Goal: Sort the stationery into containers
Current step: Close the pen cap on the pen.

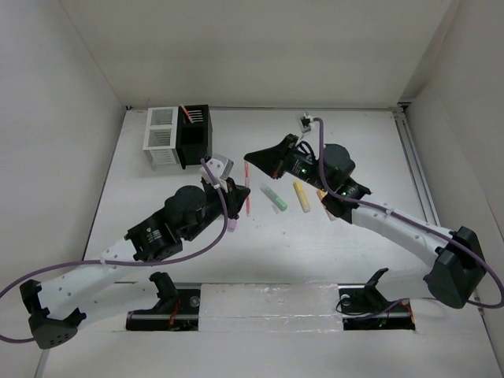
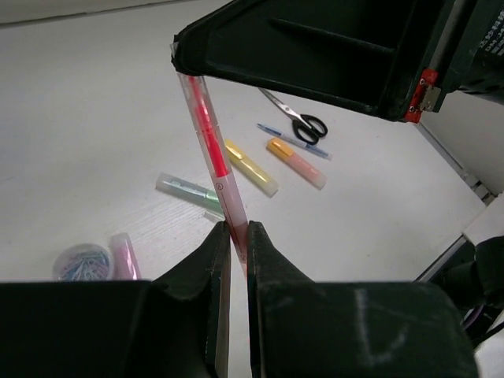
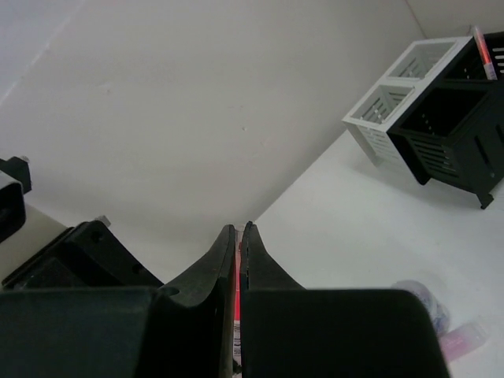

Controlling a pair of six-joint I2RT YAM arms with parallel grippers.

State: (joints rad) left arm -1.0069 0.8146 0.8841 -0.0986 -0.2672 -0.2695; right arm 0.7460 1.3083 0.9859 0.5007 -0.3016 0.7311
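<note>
Doubly clamping red pen [image 2: 209, 134], left claw [image 2: 238, 236] near the middle and right claw [image 3: 239, 236] at one end.
Spanning lengthwise between them; judging left arm nearer black box [image 1: 194, 138].

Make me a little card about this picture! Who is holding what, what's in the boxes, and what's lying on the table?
held: red pen
holders: left gripper near the middle, right gripper at one end, both shut on it
black box: one reddish pen sticking out
white box: no pens showing
on table: green marker, yellow marker, orange marker, blue pen, scissors, purple marker, round item
</note>
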